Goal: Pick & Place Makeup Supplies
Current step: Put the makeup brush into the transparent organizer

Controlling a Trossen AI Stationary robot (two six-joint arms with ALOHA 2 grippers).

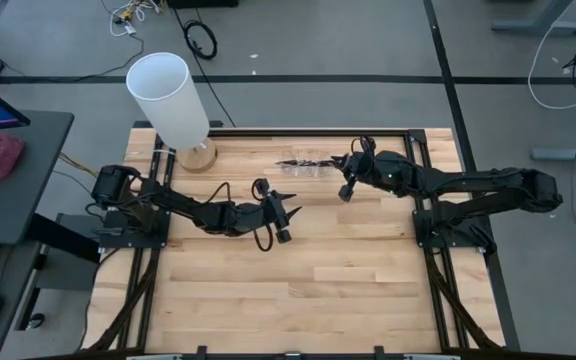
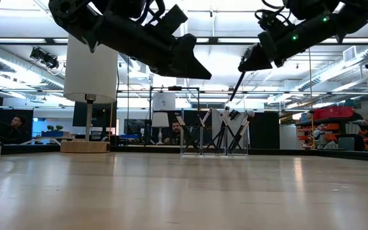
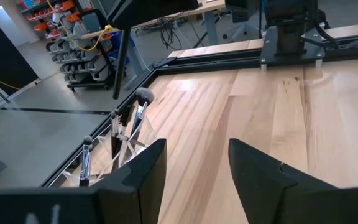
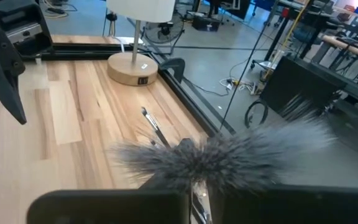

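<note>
My right gripper (image 1: 347,190) hovers above the far middle of the table, shut on a makeup brush (image 2: 235,86) whose thin dark handle hangs below it. Its fluffy grey bristle head (image 4: 229,155) fills the right wrist view. A little to the left, by the far edge, a clear holder (image 2: 213,137) stands on the table, and several dark brushes (image 3: 123,127) lean in it. My left gripper (image 1: 286,215) is open and empty, raised over the table's middle, on the near left of the holder. My right gripper pinches the brush near its head end, just below the bristles (image 4: 194,180); its own body hides the exact spot. It comes mostly from the side. The brush is lifted clear and nearly upright, bristles up, and its handle (image 2: 234,92) slants down above the holder.
A tall white cylinder lamp (image 1: 168,95) on a round wooden base (image 1: 198,155) stands at the far left corner. Black frame rails (image 1: 298,131) line the table edges. Bare wood (image 1: 298,290) spreads over the near half. People show in the room behind.
</note>
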